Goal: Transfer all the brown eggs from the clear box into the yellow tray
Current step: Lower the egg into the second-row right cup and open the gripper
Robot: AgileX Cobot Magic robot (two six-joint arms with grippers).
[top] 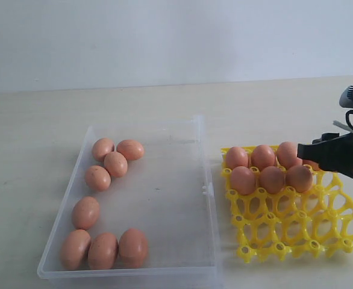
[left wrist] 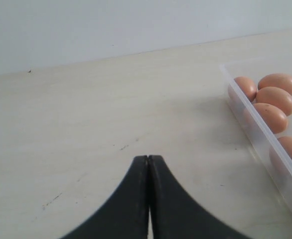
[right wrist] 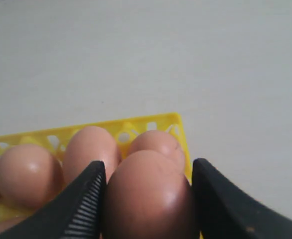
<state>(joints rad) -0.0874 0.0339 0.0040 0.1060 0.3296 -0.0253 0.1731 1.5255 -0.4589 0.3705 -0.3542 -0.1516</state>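
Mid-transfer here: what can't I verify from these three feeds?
- Exterior view: the right gripper covers a back cell of the yellow tray; only an orange sliver shows there.
- Right wrist view: the brown egg between the gripper's fingers hides its cell; seated or not, gripped or loose, unclear.
- Left wrist view: the frame edge cuts off most of the clear box.

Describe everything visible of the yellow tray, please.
Bright yellow tray, glossy plastic: an openwork lattice of round cells with small pegs. It lies flat on the pale table, just right of the clear box. Seven brown eggs sit in its far cells; near cells are empty. The right gripper holds another egg over its far right side.
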